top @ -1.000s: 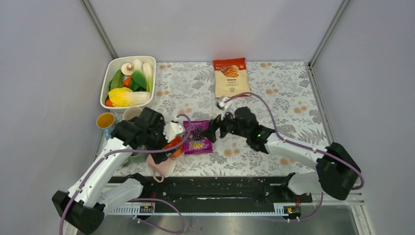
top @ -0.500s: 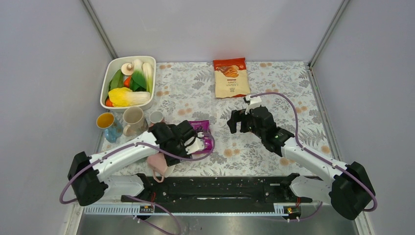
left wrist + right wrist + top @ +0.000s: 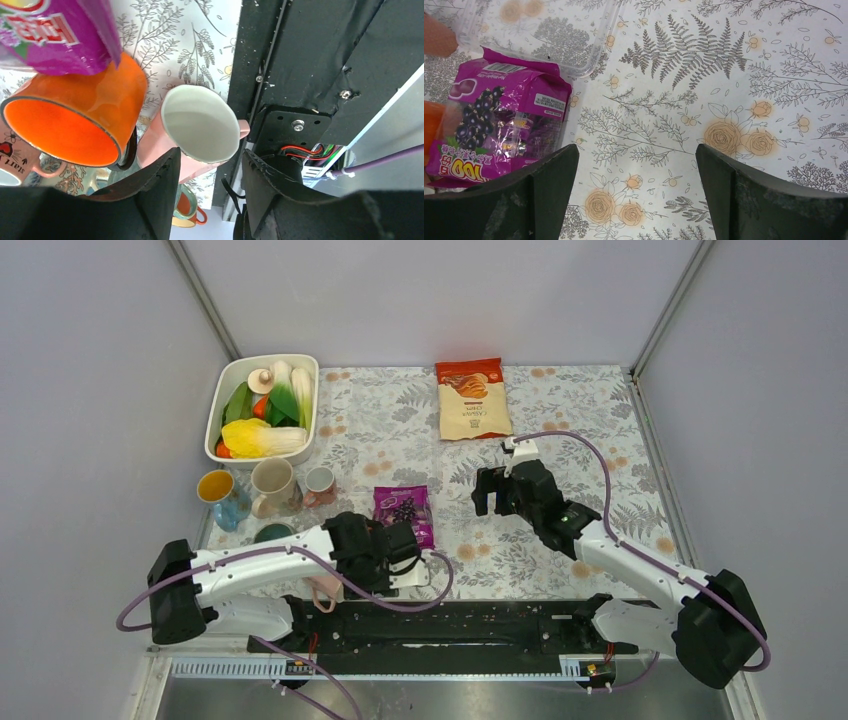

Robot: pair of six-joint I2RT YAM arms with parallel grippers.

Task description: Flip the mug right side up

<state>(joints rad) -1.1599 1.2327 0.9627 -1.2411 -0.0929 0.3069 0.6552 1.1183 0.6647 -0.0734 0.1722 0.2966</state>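
The left gripper is about half open and has nothing in it. Both fingers are clear of any surface. Straight ahead of them, lined up with the gap, is the pink mug. Its pale mouth points back at the hand, so I take it to be lying tipped over, not standing, and I'd say it's the one to be righted. Its handle pokes out on the far side, towards the black mounting plate at the near edge of the table.

Close against the pink mug, off to one side of the hand, an orange mug also has its mouth open towards the fingers. A purple snack bag overlaps it from beyond.

Well away across the floral cloth, the right gripper hangs wide apart and empty, above bare cloth near the same bag.

The crowding is what worries me. A finger sliding in along the pink mug's side has little room and could shove the orange mug or catch the bag. The wall is glazed and round, so a pinch off its middle may let it roll or twist out. With the handle near the plate's edge, any push forward could jam it there or tip the mug off the cloth.
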